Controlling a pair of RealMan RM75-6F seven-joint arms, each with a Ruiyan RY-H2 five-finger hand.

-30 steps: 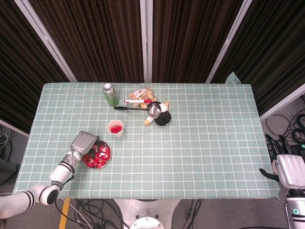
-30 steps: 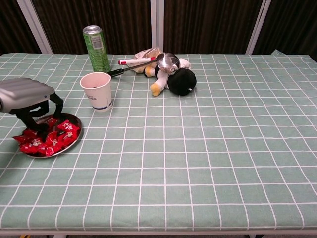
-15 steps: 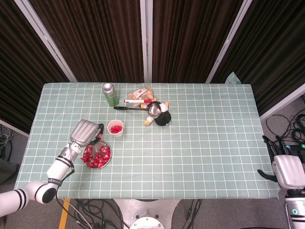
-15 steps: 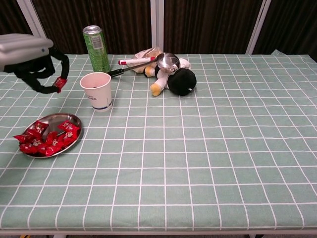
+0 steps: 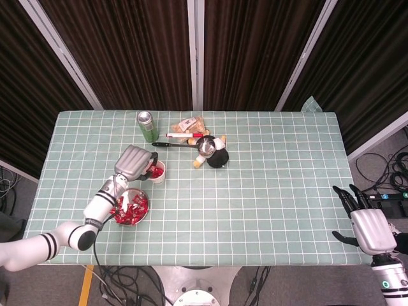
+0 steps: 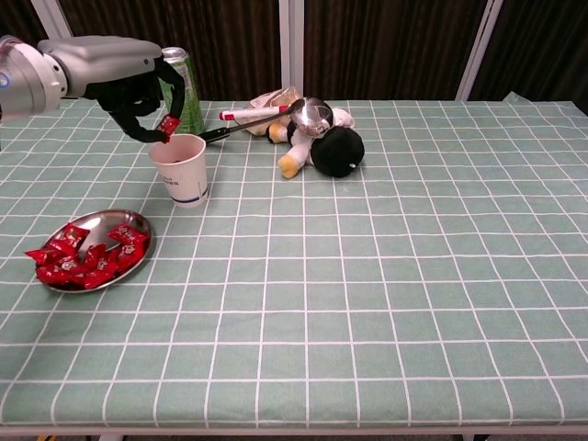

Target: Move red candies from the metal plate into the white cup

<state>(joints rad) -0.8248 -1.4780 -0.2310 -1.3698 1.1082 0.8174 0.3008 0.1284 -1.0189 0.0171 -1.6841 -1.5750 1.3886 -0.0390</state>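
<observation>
One red candy pinched in the fingertips of the left hand, held just above the rim of the white cup. More red inside the cup in the head view. Rest of the red candies heaped on the metal plate, near the table's front left edge, just in front of the cup. Left hand's fingers curled downward around the candy. Behind the cup, a green drink can standing upright. To the right of it, a red marker, a metal ladle lying over a black-and-white plush toy, and a crumpled snack packet. Right hand off the table's right edge, fingers spread, holding nothing.
</observation>
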